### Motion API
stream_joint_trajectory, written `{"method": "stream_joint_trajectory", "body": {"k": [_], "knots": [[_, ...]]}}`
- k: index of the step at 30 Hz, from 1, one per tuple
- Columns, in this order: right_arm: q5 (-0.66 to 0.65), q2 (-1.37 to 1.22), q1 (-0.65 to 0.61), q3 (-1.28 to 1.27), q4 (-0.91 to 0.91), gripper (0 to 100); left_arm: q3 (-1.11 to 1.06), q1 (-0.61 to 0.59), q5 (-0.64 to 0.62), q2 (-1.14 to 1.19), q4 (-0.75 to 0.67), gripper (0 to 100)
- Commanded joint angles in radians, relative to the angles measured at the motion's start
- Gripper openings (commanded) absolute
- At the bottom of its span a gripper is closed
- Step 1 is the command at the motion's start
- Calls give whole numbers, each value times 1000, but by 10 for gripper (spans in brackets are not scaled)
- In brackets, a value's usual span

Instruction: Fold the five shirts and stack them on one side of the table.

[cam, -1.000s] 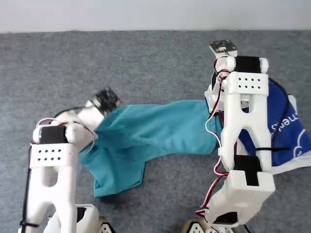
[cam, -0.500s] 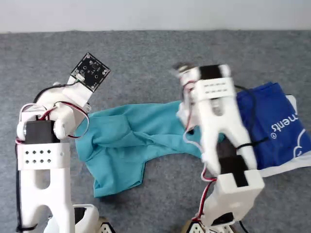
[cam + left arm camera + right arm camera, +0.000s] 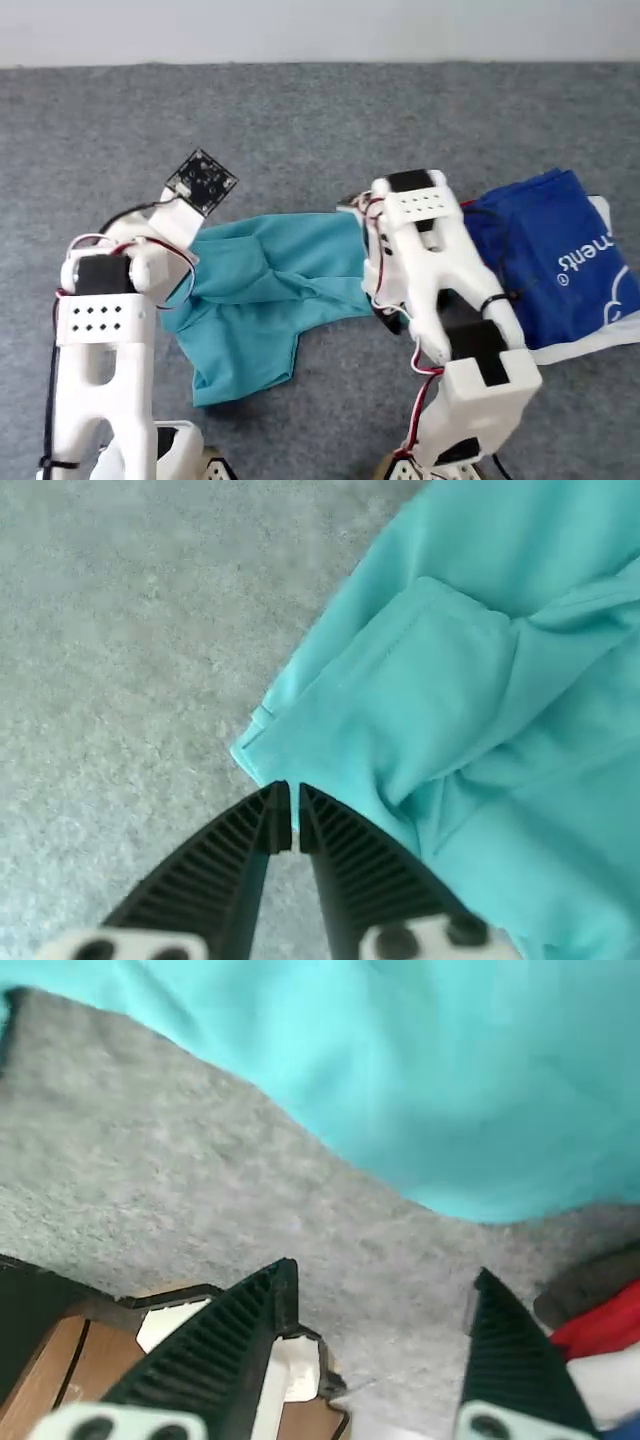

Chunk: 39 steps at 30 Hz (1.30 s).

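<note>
The crumpled teal cotton shirt [image 3: 270, 280] sprawls mid-table. The left gripper [image 3: 288, 815] is nipped shut on nothing, hovering near the shirt's corner, and the right gripper [image 3: 385, 1310] gapes wide, empty, over the grey felt tabletop [image 3: 300, 130] alongside.

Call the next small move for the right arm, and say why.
Probably advance the right gripper onto the near edge of the teal shirt and close. Its jaws stand open over bare grey table, just short of the cloth, while the left gripper looks shut but empty above the shirt's other end.
</note>
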<state>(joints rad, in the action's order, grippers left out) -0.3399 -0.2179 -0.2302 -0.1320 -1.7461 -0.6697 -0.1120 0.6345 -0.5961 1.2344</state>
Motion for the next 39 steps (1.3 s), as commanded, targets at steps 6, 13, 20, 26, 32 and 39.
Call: {"method": "stream_joint_trajectory", "body": {"k": [6, 13, 20, 26, 32, 39], "knots": [[-21, 50, 38, -153, 150, 314, -2, 8, -9, -18, -8, 15], [-21, 48, 36, -210, 271, 250, -2, 14, -9, -14, -8, 15], [71, 48, 36, -235, 475, 158, -4, 15, -9, -12, -8, 15], [86, 48, 42, -236, 503, 113, -4, 15, -9, -12, -6, 15], [86, 61, 42, -206, 473, 4, -25, 15, -9, -15, -8, 15], [78, 150, 36, -46, 271, 9, -125, 8, -9, -12, -15, 15]]}}
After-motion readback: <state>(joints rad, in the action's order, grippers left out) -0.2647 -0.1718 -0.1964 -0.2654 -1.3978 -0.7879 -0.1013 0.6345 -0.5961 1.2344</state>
